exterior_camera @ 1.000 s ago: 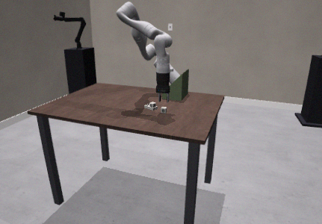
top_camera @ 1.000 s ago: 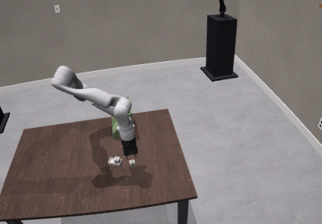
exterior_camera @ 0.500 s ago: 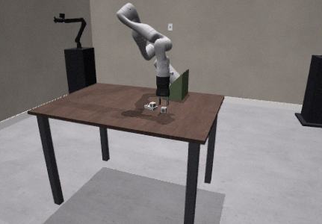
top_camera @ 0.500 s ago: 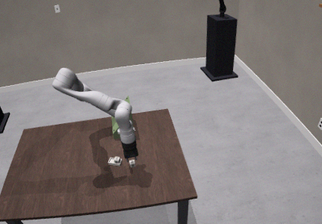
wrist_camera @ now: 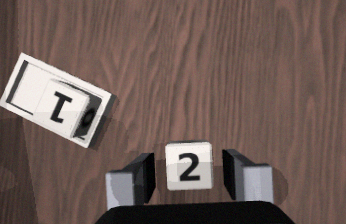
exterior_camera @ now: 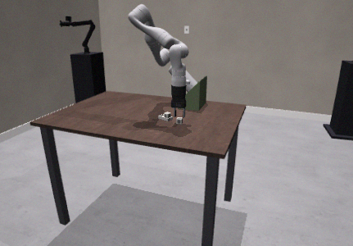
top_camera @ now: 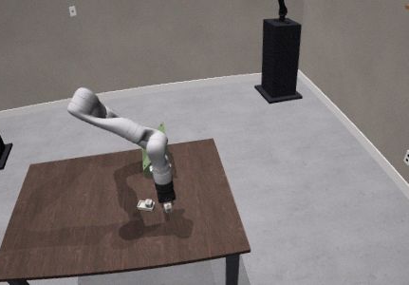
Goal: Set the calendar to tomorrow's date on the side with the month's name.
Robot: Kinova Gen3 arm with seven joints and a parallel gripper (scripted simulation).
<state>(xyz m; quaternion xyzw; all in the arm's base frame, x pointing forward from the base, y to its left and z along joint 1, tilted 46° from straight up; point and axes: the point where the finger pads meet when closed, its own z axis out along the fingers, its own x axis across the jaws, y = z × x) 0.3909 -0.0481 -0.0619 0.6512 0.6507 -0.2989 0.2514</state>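
Wrist view, lower centre: the loose cube [wrist_camera: 189, 165], with "2" on its upper face, stands on the bench [wrist_camera: 254, 75] between the fingers of the tool [wrist_camera: 189, 172], which is spread wide and holds nothing. Upper left: the tray [wrist_camera: 24, 85] carries the second cube [wrist_camera: 64, 109], marked "1". An off-centre closure is judged liable to twist or tip the loose cube. No month name is legible.

I count two cubes, one [wrist_camera: 64, 111] in the single tray [wrist_camera: 25, 85], one [wrist_camera: 189, 165] on the table beside it.
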